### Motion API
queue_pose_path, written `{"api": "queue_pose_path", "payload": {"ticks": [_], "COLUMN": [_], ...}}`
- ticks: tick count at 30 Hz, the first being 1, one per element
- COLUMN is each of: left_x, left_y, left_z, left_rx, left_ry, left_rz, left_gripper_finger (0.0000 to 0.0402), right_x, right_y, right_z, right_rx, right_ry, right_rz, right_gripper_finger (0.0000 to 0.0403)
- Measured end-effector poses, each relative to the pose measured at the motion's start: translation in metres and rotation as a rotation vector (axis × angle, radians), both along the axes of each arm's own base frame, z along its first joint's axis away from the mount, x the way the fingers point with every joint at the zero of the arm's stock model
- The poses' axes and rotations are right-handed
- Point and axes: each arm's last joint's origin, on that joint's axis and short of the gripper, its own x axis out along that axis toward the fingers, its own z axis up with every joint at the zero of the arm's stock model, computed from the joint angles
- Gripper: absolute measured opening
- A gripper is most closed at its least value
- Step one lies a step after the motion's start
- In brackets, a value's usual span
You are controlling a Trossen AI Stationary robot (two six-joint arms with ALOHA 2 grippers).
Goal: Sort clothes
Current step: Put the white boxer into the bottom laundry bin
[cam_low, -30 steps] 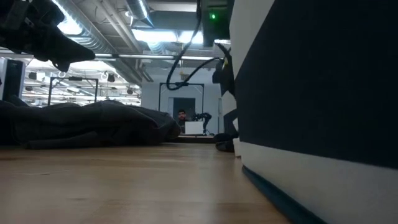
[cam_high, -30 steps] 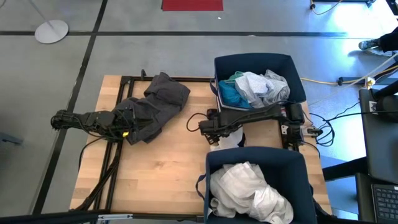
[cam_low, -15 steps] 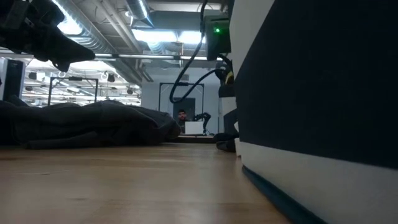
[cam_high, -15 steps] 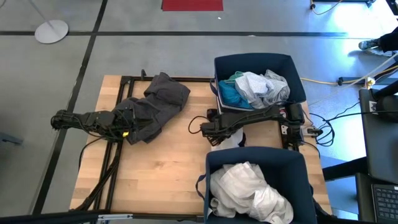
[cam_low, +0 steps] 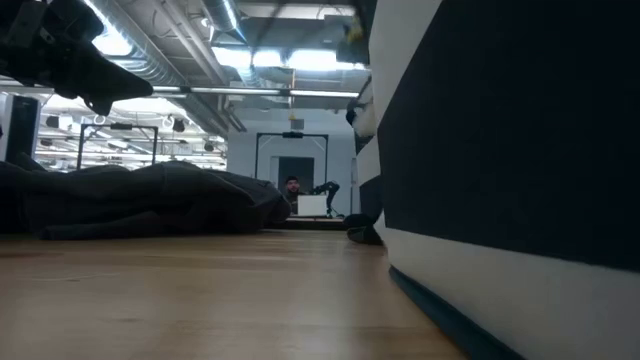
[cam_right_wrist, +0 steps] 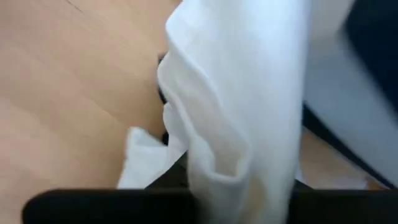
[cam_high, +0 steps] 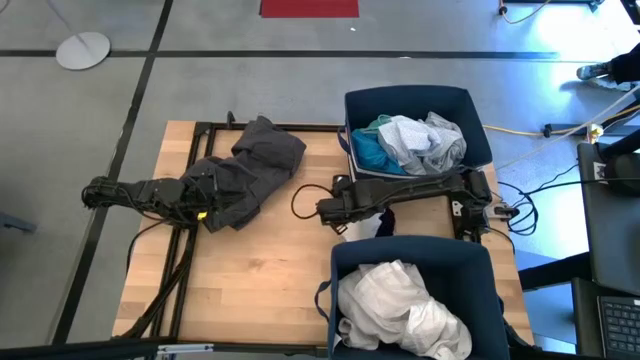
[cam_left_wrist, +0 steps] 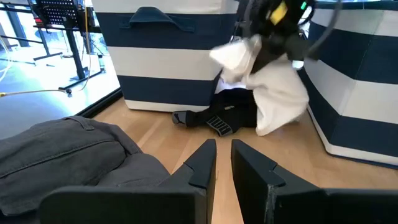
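Right hand (cam_high: 330, 208), clamped on white garment (cam_left_wrist: 267, 81), hangs between the 2 bins; whites bin (cam_high: 345, 262) lies at 5 o'clock. Left hand (cam_left_wrist: 222, 163), shut empty, hovers above dark grey garment (cam_high: 250, 165).

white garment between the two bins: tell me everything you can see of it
The white garment is soft, creased fabric, bunched at the top and hanging in loose folds. The right claw grips it at its upper end, lifted above a black garment on the wooden table, between the two navy-and-white striped bins. From above only a patch of it shows under the arm.
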Motion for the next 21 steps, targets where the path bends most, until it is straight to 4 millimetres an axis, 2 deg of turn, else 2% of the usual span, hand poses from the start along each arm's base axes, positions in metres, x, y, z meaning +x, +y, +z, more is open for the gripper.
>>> {"api": "queue_pose_path", "payload": {"ticks": [9, 16, 21], "left_x": [0.0, 0.0, 0.0], "left_y": [0.0, 0.0, 0.0], "left_z": [0.0, 0.0, 0.0], "left_rx": [0.0, -0.001, -0.003], "left_ry": [-0.001, -0.002, -0.002], "left_rz": [0.0, 0.001, 0.001], "left_gripper_finger": [0.004, 0.004, 0.004], "right_x": [-0.006, -0.018, -0.036], "right_y": [0.02, 0.036, 0.046], "right_z": [0.079, 0.133, 0.157], "right_rx": [-0.173, -0.212, -0.185], "right_ry": [-0.158, -0.319, -0.421], "right_rz": [0.08, 0.215, 0.268], "right_gripper_finger": [0.0022, 0.0034, 0.0029]}}
